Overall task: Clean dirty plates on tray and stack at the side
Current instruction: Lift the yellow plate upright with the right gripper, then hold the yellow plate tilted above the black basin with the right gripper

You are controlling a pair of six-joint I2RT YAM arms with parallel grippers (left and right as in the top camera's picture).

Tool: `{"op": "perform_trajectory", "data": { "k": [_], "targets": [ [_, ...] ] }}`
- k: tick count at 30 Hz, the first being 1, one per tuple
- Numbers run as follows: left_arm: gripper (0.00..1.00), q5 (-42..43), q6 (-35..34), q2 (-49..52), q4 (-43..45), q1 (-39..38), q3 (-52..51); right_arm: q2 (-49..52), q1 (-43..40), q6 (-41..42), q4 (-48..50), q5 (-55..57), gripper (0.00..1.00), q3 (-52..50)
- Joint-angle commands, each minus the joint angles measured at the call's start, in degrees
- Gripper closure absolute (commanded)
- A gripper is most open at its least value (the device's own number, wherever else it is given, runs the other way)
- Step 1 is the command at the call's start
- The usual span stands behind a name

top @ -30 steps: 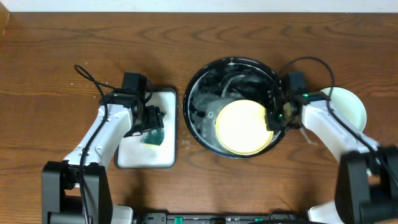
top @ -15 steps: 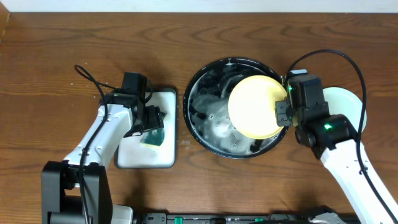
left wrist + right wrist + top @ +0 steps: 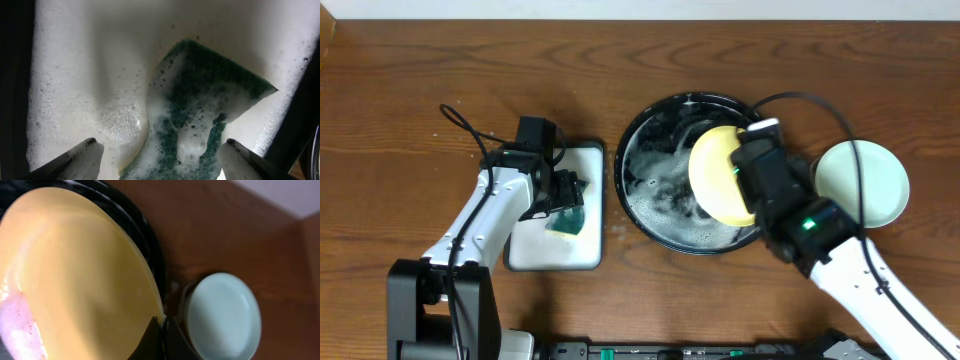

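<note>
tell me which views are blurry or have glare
overhead: sharp except the blurred moving right arm, and evenly lit, small glints on the wet black tray; left wrist: sponge fairly crisp, fingers blurred at the bottom edge; right wrist: yellow plate soft, too close to focus

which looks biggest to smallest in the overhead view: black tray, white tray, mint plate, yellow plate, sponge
1. black tray
2. white tray
3. mint plate and yellow plate: not ranked, since the yellow one is tilted and partly hidden
4. sponge
</note>
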Motion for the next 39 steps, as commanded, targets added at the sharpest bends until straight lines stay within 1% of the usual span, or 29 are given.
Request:
{"op": "perform_trajectory", "data": {
  "k": [1, 5, 11, 13, 15, 20, 27, 34, 39],
  "targets": [
    [0.19, -0.9, 0.3, 0.0, -0.2, 0.2, 0.1, -0.3, 5.4, -2.6, 0.5, 12.6, 0.99, 1.0],
    [0.19, -0.9, 0.3, 0.0, -0.2, 0.2, 0.1, -0.3, 10.0, -8.2, 2.4, 18.2, 0.99, 1.0],
    [0.19, -0.9, 0.3, 0.0, -0.2, 0.2, 0.1, -0.3, 13.4, -17.9, 6.3, 23.5, 0.99, 1.0],
    [0.19, -0.9, 0.3, 0.0, -0.2, 0.2, 0.1, -0.3, 14.5, -22.8, 7.6, 24.2, 0.99, 1.0],
    [0.2, -0.9, 0.3, 0.0, -0.2, 0.2, 0.1, -0.3, 15.4, -25.7, 8.6, 24.2, 0.99, 1.0],
    [0.2, -0.9, 0.3, 0.0, -0.2, 0.2, 0.1, -0.3, 16.4, -30.8, 10.5, 24.2, 0.99, 1.0],
    [0.2, -0.9, 0.3, 0.0, -0.2, 0.2, 0.1, -0.3, 16.8, -31.5, 10.5, 24.4, 0.99, 1.0],
    [0.19, -0.9, 0.3, 0.0, -0.2, 0.2, 0.1, -0.3, 16.8, -31.4, 10.8, 27.7, 0.99, 1.0],
    [0.19, -0.9, 0.3, 0.0, -0.2, 0.2, 0.1, -0.3, 16.8, -30.8, 10.8, 27.7, 0.99, 1.0]
  ]
}}
